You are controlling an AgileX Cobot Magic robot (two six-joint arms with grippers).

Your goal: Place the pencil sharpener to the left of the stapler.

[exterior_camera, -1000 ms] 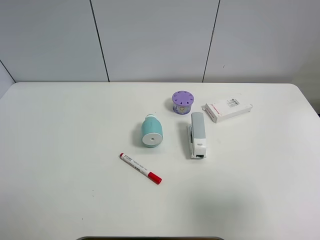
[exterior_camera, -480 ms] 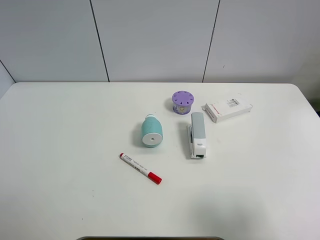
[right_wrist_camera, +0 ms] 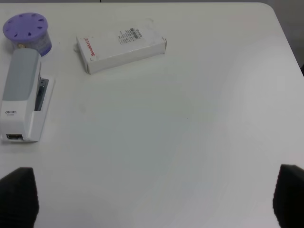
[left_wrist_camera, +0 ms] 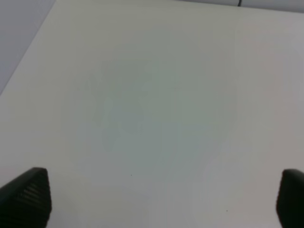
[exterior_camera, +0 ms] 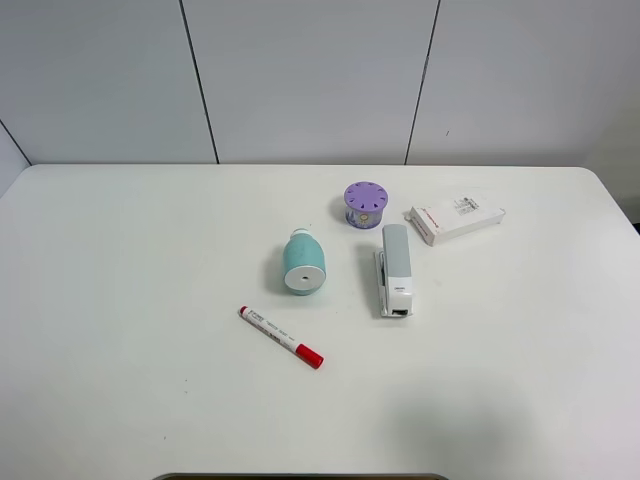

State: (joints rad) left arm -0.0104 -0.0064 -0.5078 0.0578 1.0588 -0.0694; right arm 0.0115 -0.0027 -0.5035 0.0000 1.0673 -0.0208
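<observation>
The teal pencil sharpener (exterior_camera: pixel 303 264) lies on its side near the middle of the white table (exterior_camera: pixel 130 260), its white round face toward the front. It is just left of the grey-and-white stapler (exterior_camera: pixel 395 269), with a small gap between them. The right wrist view also shows the stapler (right_wrist_camera: pixel 23 97). My left gripper (left_wrist_camera: pixel 161 199) is open over bare table, nothing between its fingertips (left_wrist_camera: pixel 28 192). My right gripper (right_wrist_camera: pixel 152 197) is open too, to the right of the stapler and apart from it. Neither gripper appears in the exterior high view.
A purple cylinder with holes (exterior_camera: pixel 366 204) stands behind the stapler. A white flat box with red print (exterior_camera: pixel 456 220) lies at the back right. A white marker with a red cap (exterior_camera: pixel 281 337) lies in front of the sharpener.
</observation>
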